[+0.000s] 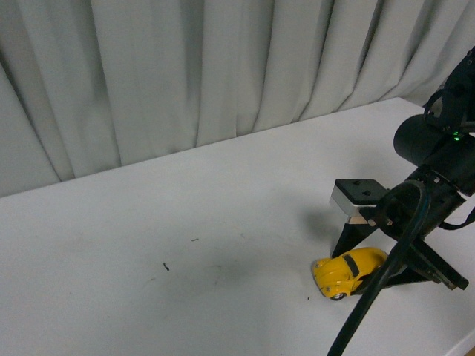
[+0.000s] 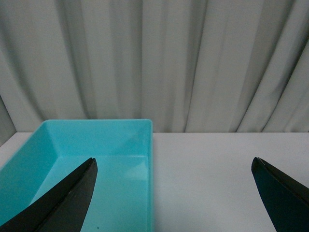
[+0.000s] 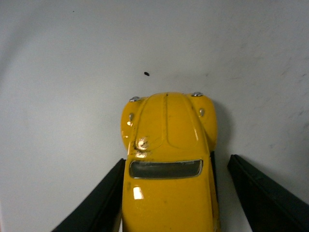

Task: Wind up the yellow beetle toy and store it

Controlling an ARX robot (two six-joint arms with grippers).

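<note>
Front view: the yellow beetle toy [image 1: 347, 273] is sitting on the white table [image 1: 185, 222] at 4 o'clock, with the right gripper [image 1: 375, 268] straddling it.

Left wrist view: the left gripper [image 2: 173, 164] is holding its fingers wide apart, gripping nothing. A teal bin [image 2: 96, 126] is showing behind one finger.

Right wrist view: the right gripper's fingers are standing spread around the toy. One is touching its side and the other is standing clear.

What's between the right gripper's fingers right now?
Only the yellow beetle toy sits inside the right gripper, with bare table between it and one finger; the right wrist view shows this.
</note>
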